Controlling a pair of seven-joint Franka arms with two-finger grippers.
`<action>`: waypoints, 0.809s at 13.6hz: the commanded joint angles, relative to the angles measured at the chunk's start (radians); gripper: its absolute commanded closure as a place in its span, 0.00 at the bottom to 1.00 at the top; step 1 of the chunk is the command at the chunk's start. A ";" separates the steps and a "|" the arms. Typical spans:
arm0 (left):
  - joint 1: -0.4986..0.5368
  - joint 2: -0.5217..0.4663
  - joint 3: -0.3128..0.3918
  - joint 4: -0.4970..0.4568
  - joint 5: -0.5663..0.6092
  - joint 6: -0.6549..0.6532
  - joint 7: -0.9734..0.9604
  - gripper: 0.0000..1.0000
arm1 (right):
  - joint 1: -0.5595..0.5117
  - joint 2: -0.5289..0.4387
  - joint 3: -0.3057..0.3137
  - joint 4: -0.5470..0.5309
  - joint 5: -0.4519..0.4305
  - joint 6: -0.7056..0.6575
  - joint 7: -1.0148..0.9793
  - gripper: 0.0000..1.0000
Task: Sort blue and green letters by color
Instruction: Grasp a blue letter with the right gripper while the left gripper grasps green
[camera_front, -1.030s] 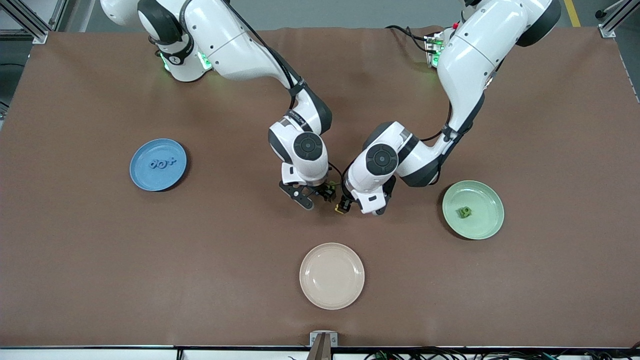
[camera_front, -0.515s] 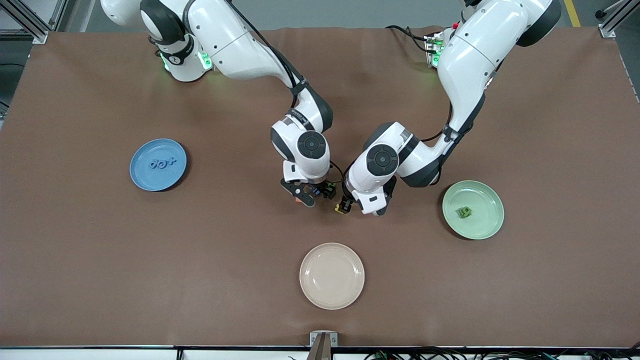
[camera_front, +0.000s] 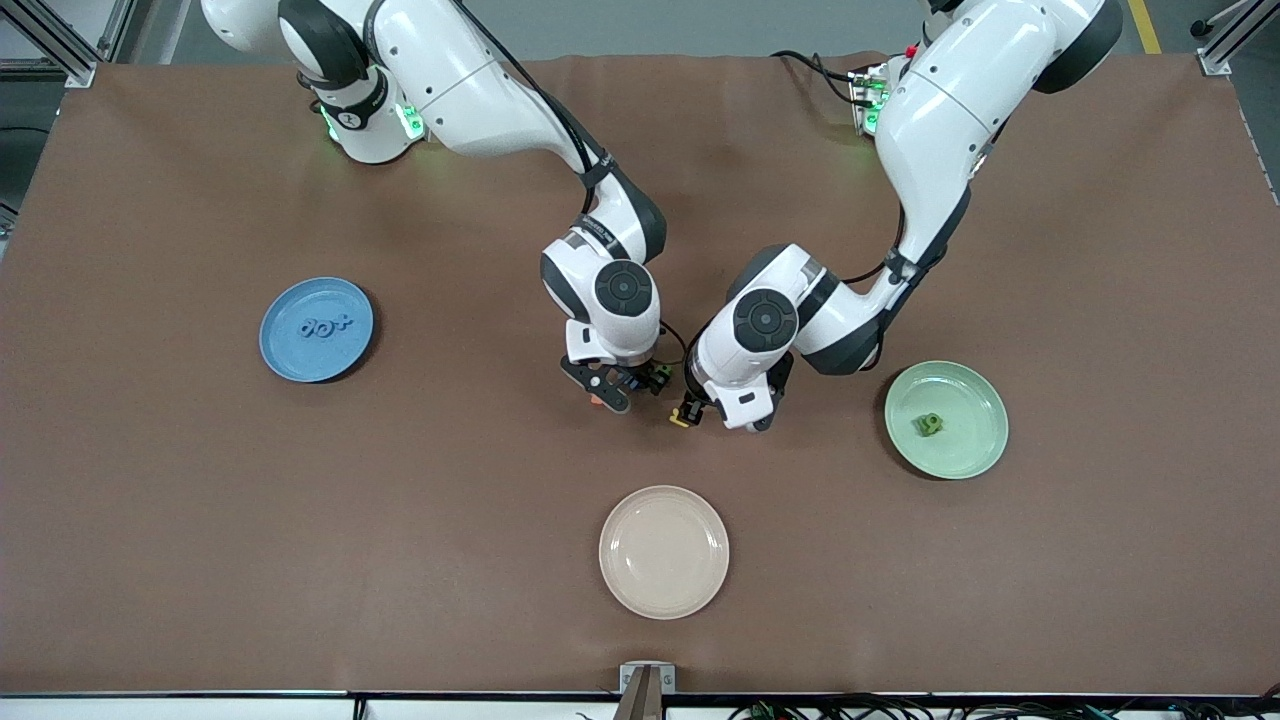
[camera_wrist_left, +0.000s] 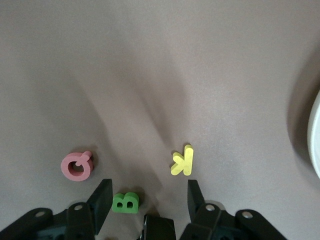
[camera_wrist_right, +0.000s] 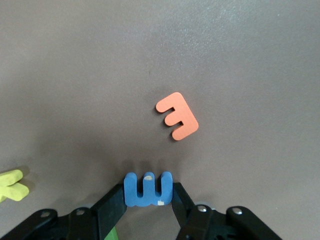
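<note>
My right gripper (camera_front: 618, 386) is closing on a blue letter (camera_wrist_right: 148, 189), low over the middle of the table. My left gripper (camera_front: 694, 405) is open beside it, low over the table. An olive-green letter B (camera_wrist_left: 125, 202) lies flat between its fingers, close to one of them. The blue plate (camera_front: 290, 352) at the right arm's end holds three blue letters (camera_front: 326, 326). The pale-green plate (camera_front: 962, 450) at the left arm's end holds one green letter (camera_front: 929, 424). The other green letters are hidden.
An orange letter (camera_wrist_right: 177, 116), a yellow letter K (camera_wrist_left: 182, 160) and a pink letter (camera_wrist_left: 76, 166) lie on the brown table around the grippers. A beige plate (camera_front: 664, 590) stands nearer to the front camera than both hands.
My right hand has shifted slightly toward the robots' bases, and the orange letter now shows beside its finger. The left arm has hardly moved.
</note>
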 joint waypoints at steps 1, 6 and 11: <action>-0.009 0.008 0.006 0.022 -0.017 -0.019 -0.007 0.26 | 0.006 0.007 -0.007 -0.023 -0.011 0.010 0.013 0.96; -0.010 0.006 0.006 0.020 -0.020 -0.019 -0.009 0.24 | -0.032 -0.039 -0.009 -0.019 -0.009 -0.068 -0.072 1.00; -0.033 0.026 0.006 0.020 -0.022 -0.019 -0.021 0.24 | -0.126 -0.142 -0.009 -0.022 -0.008 -0.220 -0.233 1.00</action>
